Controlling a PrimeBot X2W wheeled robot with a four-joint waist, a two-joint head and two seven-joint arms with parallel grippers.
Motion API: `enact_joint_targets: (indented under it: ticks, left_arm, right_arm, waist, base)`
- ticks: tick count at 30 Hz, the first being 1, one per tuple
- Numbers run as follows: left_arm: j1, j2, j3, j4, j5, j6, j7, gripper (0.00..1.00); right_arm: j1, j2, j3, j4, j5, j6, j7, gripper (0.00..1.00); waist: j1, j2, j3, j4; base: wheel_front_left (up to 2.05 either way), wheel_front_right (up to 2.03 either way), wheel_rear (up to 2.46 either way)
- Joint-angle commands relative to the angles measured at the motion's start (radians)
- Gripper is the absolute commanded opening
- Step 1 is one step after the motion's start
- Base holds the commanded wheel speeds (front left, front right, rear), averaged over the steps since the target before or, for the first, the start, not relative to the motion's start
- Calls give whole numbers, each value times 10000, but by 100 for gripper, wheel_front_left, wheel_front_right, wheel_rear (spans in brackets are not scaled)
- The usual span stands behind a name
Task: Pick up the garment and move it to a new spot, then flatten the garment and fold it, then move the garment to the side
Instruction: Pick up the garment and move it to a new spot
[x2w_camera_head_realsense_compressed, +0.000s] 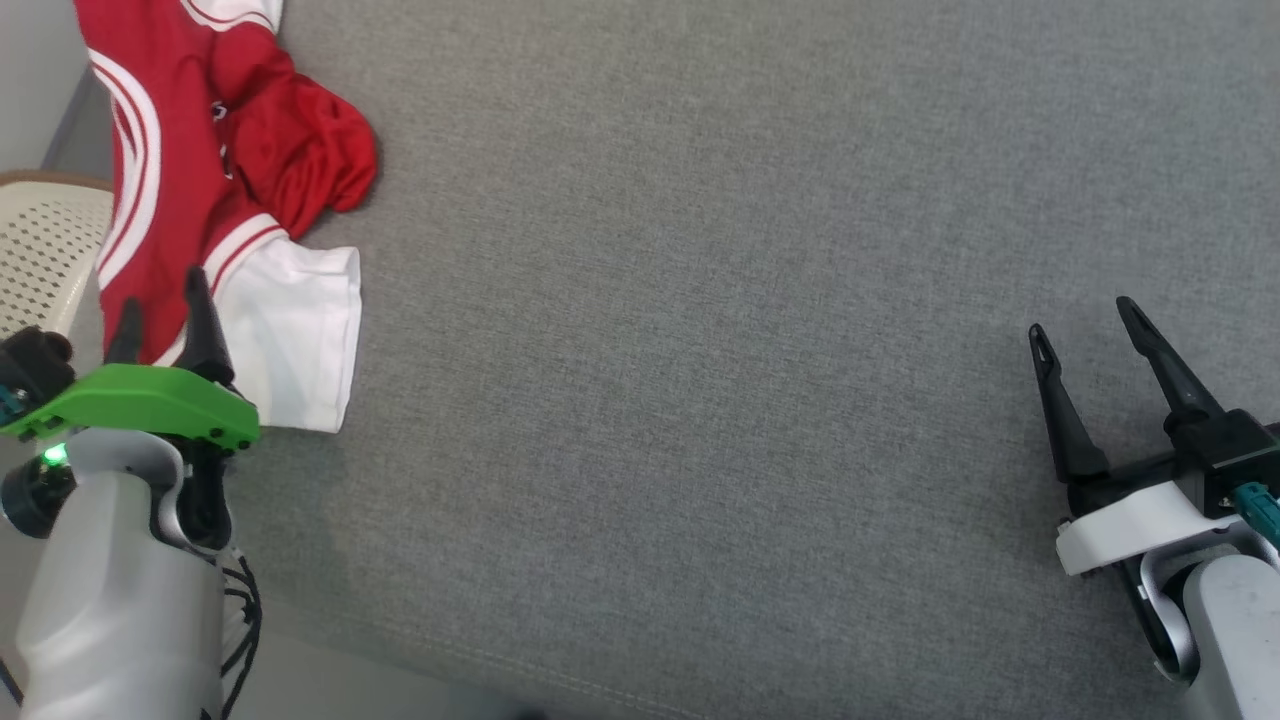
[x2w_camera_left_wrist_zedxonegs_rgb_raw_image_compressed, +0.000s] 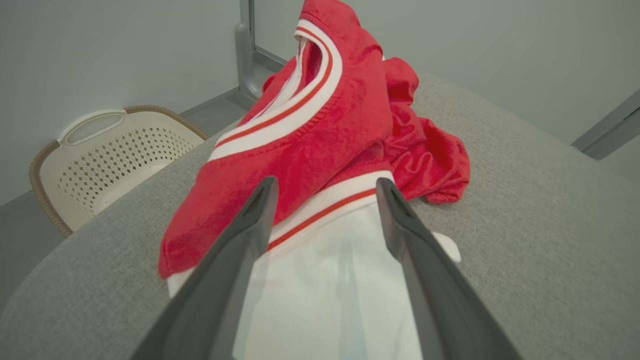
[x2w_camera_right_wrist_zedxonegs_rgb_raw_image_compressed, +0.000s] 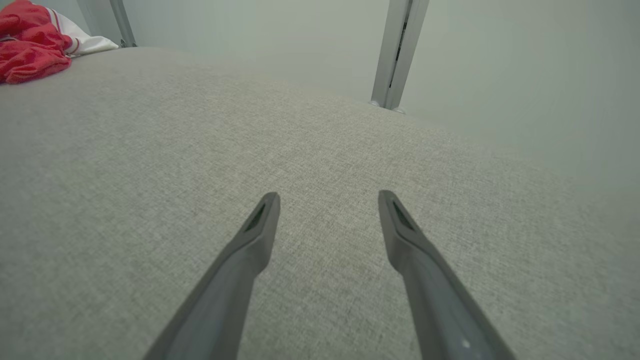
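I'm finding the garment (x2w_camera_head_realsense_compressed: 200, 170) crumpled on the grey surface (x2w_camera_head_realsense_compressed: 700, 400) at the upper left of the head view, red bulk running up the frame, white panel trailing down; my left gripper (x2w_camera_head_realsense_compressed: 163, 295), the nearer, is hovering at that white end, fingers apart and empty; the right gripper (x2w_camera_head_realsense_compressed: 1082, 320), also spread and empty, is sitting well apart at lower right; the left wrist view is showing the heap's height, which the head view is flattening.

bench (x2w_camera_head_realsense_compressed: 750, 400): grey woven fabric top, rounded edges.
basket (x2w_camera_left_wrist_zedxonegs_rgb_raw_image_compressed: 115, 155): cream, perforated, brown rim, on the floor beside the bench.
post (x2w_camera_right_wrist_zedxonegs_rgb_raw_image_compressed: 397, 55): grey metal, upright against the pale wall (x2w_camera_right_wrist_zedxonegs_rgb_raw_image_compressed: 525, 75).
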Motion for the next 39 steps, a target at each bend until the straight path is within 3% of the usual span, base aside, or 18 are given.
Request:
enact_joint_targets:
  ticks: [1, 5, 8, 9, 10, 11, 12, 16, 22, 31, 39]
  left_arm:
    - [-430, 223, 143, 366, -34, 108, -102, 100]
    - [-1183, 432, 396, 1739, -227, 390, -137, 100]
    - [-1490, 544, 417, 2625, -348, 268, -23, 100]
    - [-1543, 572, 403, 2845, -375, 225, 20, 86]
    - [-1570, 563, 416, 3072, -466, 143, 51, 43]
    - [-1567, 546, 439, 3230, -515, 114, -25, 16]
    - [-1534, 574, 401, 3400, -507, 67, -93, 0]
    - [-1413, 703, 256, 3635, -421, -84, -383, 0]
    - [-1234, 934, -38, 2591, 14, -177, -765, 0]
    - [-81, 965, -1243, -1154, 988, -193, -516, 0]
    - [1476, 663, -2428, -5274, 1053, -14, 1758, 0]
  right_arm:
    - [-201, -119, -27, -93, -39, -19, -27, 100]
    - [-148, -300, 26, -71, 30, -19, -19, 100]
    - [-41, -407, 80, 52, 122, -22, 8, 100]
    - [-13, -438, 61, 73, 142, -22, 10, 100]
    - [25, -456, 43, 88, 182, -20, 12, 100]
    - [64, -460, 21, 110, 207, -20, 13, 100]
    - [127, -444, 22, 122, 223, -20, 13, 100]
    - [321, -269, 48, 178, 294, -19, 8, 100]
    - [515, 279, 104, 263, 421, -16, -5, 100]
    - [1097, 1415, 358, 596, 630, -17, -14, 100]
    - [1745, 1967, 50, 643, 717, -17, -16, 100]
  waist:
    - [0, 0, 1688, -553]
    - [0, 0, 1655, -573]
    - [0, 0, 1458, -636]
    - [0, 0, 1399, -654]
    - [0, 0, 1334, -677]
    - [0, 0, 1263, -682]
    - [0, 0, 1189, -683]
    - [0, 0, 795, -665]
    - [0, 0, -229, -606]
    - [0, 0, -2439, -1177]
    - [0, 0, -3409, -2434]
  base:
    - [0, 0, 0]
    - [0, 0, 0]
    - [0, 0, 0]
    - [0, 0, 0]
    - [0, 0, 0]
    - [0, 0, 0]
    - [0, 0, 0]
    - [0, 0, 0]
    - [0, 0, 0]
    - [0, 0, 0]
    - [0, 0, 0]
